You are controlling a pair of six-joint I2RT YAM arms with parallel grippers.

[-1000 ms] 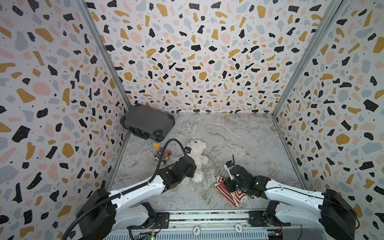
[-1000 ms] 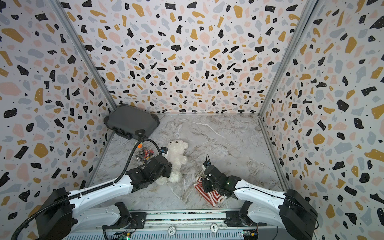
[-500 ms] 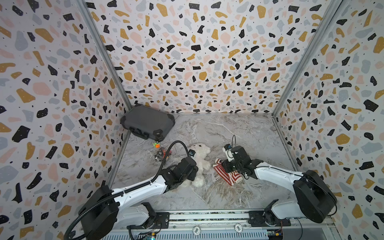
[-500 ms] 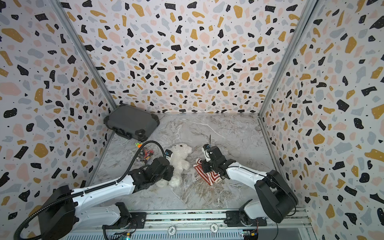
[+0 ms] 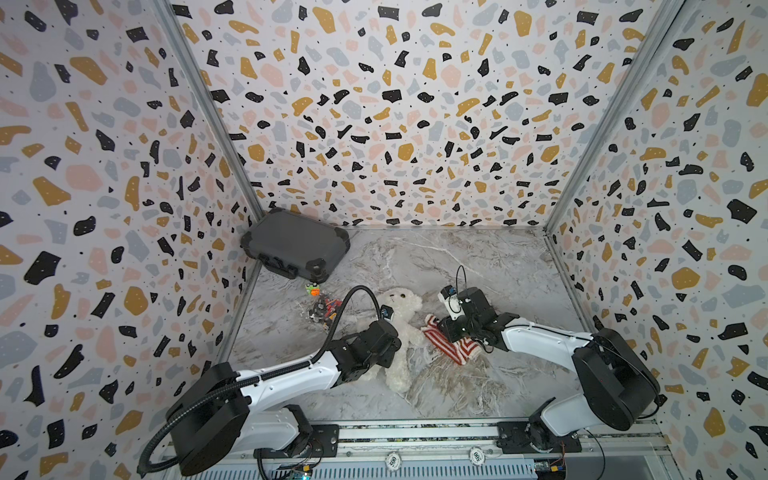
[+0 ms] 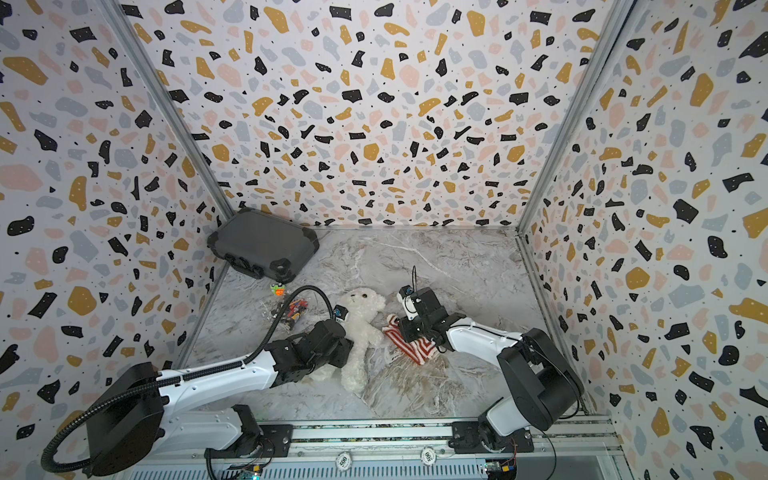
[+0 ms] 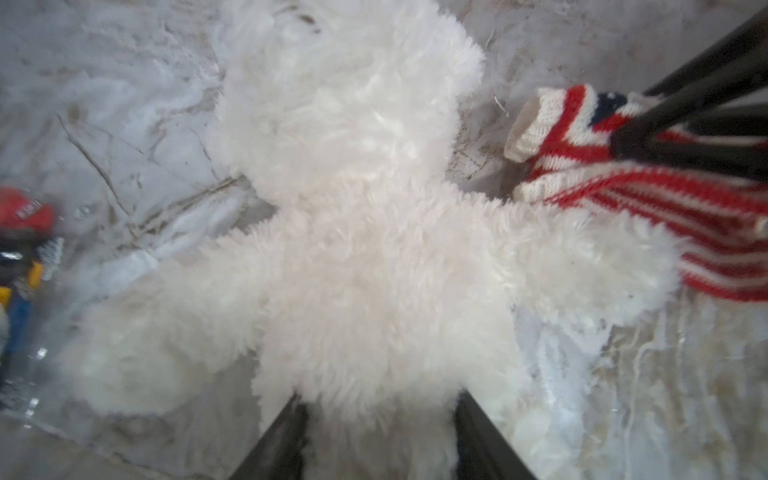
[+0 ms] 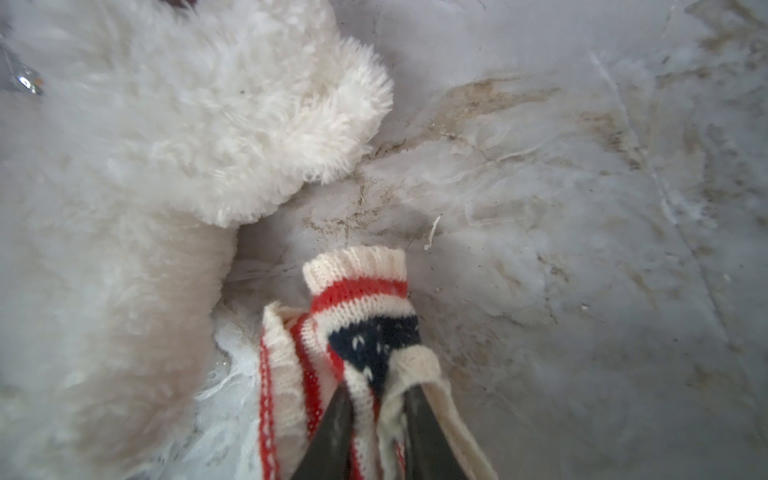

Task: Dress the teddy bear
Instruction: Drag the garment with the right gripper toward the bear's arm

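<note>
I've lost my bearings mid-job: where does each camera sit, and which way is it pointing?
Both top views: high over the robot's base rail, looking down at the marble table, teddy bear and striped sweater; both arms show whole.
Left wrist: on the left arm, looking down the open left gripper, its fingers straddling the bear's lower body.
Right wrist: on the right arm, looking past the right gripper pinching the sweater.
Shared: all show bear and sweater.
</note>
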